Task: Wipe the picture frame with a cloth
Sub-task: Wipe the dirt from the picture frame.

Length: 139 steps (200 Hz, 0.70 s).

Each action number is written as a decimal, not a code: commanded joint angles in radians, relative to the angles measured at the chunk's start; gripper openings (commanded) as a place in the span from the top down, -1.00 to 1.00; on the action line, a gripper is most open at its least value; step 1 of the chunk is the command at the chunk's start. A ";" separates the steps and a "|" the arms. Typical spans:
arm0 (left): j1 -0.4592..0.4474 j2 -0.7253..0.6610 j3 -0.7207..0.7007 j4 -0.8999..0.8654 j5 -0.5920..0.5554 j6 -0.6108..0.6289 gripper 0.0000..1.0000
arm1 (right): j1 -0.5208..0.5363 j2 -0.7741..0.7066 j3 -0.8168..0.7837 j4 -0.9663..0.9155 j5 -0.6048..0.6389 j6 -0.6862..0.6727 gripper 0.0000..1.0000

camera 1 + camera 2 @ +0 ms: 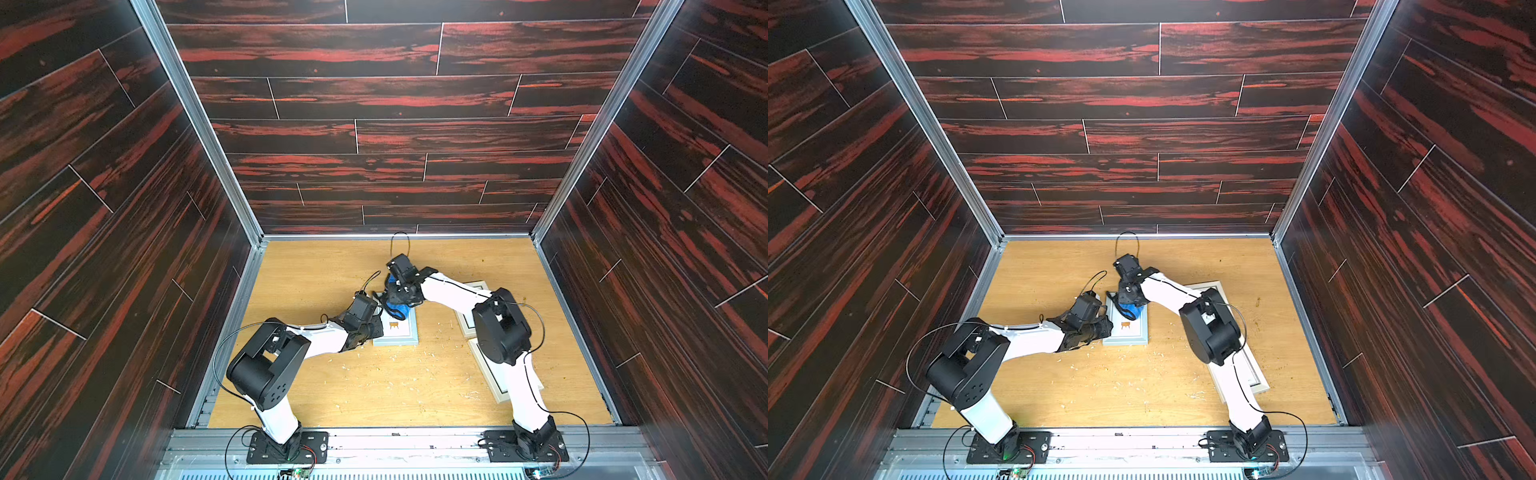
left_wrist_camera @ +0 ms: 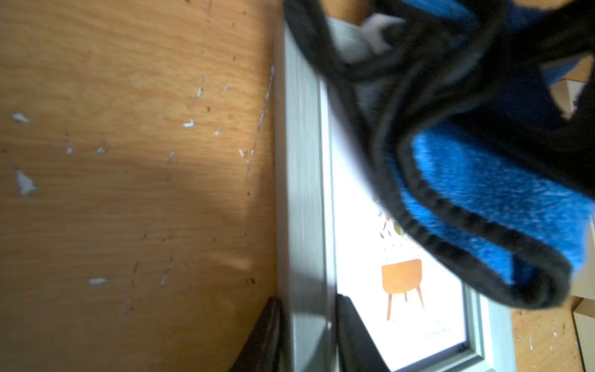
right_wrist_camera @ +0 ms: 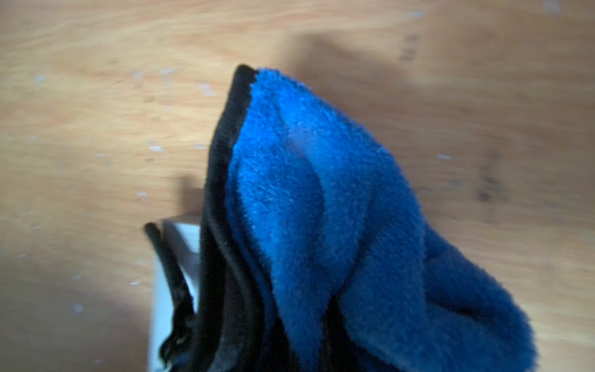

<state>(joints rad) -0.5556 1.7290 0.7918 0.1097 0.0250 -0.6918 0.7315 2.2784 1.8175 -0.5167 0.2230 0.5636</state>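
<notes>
A pale grey picture frame (image 1: 397,334) (image 1: 1126,334) with a print of an orange chair lies flat on the wooden table. My left gripper (image 1: 374,328) (image 2: 307,302) is shut on its left border (image 2: 302,193), one finger on the outer side and one on the glass. The bright blue cloth (image 1: 400,309) (image 1: 1131,311) with black edging is bunched on the far part of the frame. My right gripper (image 1: 399,297) (image 1: 1127,300) is shut on it from above. In the right wrist view the cloth (image 3: 322,209) hides the jaws, and a frame corner (image 3: 167,257) shows beside it.
Two more pale frames (image 1: 478,291) (image 1: 492,376) lie at the right, partly under the right arm. White and brown crumbs (image 1: 415,365) are scattered over the table in front of the held frame. Dark wood-patterned walls close in three sides.
</notes>
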 commanded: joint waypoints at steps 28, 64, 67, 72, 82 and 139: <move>0.007 0.062 -0.068 -0.257 -0.002 -0.019 0.53 | -0.063 -0.011 -0.069 -0.016 0.038 0.003 1.00; 0.007 0.075 -0.065 -0.254 -0.007 -0.028 0.53 | -0.068 -0.103 -0.155 0.011 0.029 -0.020 1.00; 0.006 0.077 -0.063 -0.256 -0.008 -0.028 0.53 | -0.063 -0.110 -0.162 0.011 0.030 -0.018 1.00; 0.007 0.078 -0.060 -0.258 -0.010 -0.028 0.53 | -0.054 -0.120 -0.178 0.010 0.032 -0.017 1.00; 0.007 0.076 -0.055 -0.261 -0.015 -0.028 0.53 | -0.035 -0.150 -0.227 0.017 0.031 -0.012 1.00; 0.007 0.072 -0.054 -0.248 -0.025 -0.028 0.53 | 0.036 -0.369 -0.595 0.135 -0.042 0.025 1.00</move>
<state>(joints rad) -0.5564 1.7283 0.7967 0.0963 0.0154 -0.6922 0.7650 1.9419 1.3033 -0.4023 0.2447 0.5678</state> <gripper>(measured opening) 0.304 0.098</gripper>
